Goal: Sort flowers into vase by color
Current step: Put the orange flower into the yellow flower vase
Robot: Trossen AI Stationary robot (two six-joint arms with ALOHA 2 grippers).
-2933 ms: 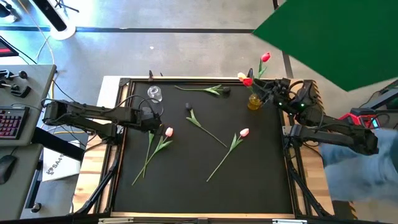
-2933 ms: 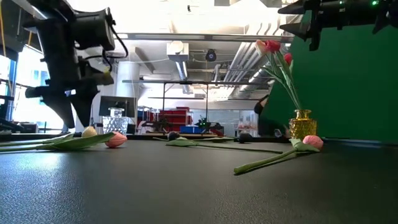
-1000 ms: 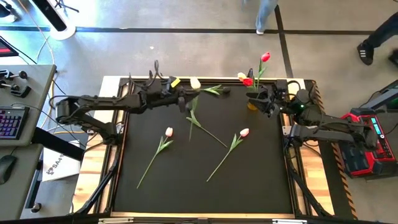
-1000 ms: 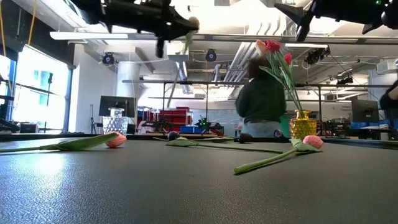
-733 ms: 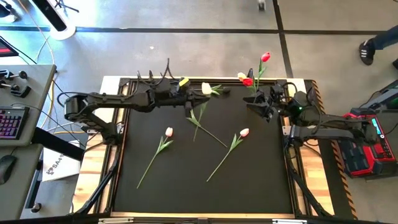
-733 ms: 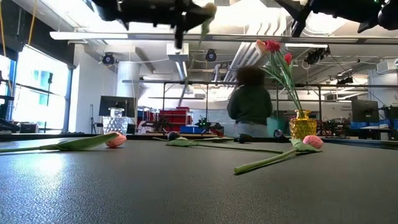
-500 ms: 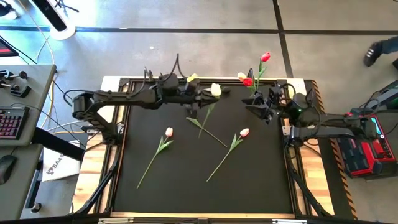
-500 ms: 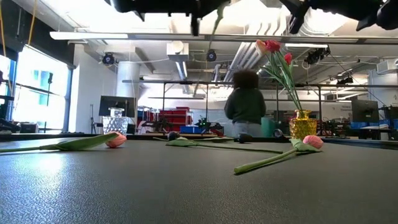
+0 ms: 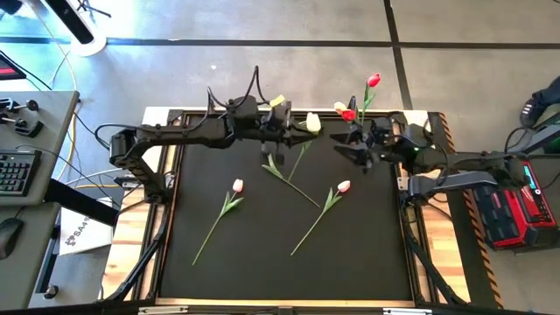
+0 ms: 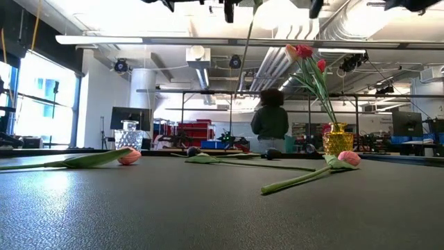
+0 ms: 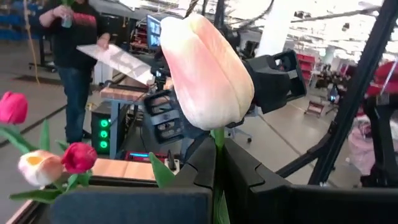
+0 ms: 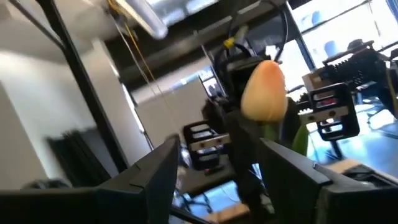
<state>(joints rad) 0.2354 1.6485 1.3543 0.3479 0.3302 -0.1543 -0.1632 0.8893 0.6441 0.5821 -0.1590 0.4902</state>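
My left gripper (image 9: 294,133) is shut on a cream-white tulip (image 9: 312,122) high over the table's far middle. The head (image 11: 208,68) stands above the fingers and the stem (image 10: 244,48) hangs below. My right gripper (image 9: 351,147) stands open just right of the tulip, facing it, with the head (image 12: 264,90) ahead of its fingers and untouched. A yellow vase (image 10: 337,139) at the far right holds red and yellowish tulips (image 9: 348,114). Two pink tulips (image 9: 237,185) (image 9: 343,186) and a dark-headed one (image 9: 289,179) lie flat on the mat. My left gripper pinches the tulip's stem (image 11: 218,144) just below the head between its two fingers. The fingers come in about level from the table's left and lie across the stem. The tulip is lifted clear, head up, with the stem hanging down slack.
A clear glass vase (image 10: 128,135) stands at the far left of the mat. Another tulip (image 9: 306,128) lies along the far edge under the arms. A person (image 10: 269,121) stands in the room beyond the table. The near edge of the mat (image 9: 262,262) is bare.
My left gripper has carried the cream tulip toward the table's right edge and upward, keeping its hold; the stem swings below. My right gripper has moved toward the table's left, nearer the held tulip, staying open.
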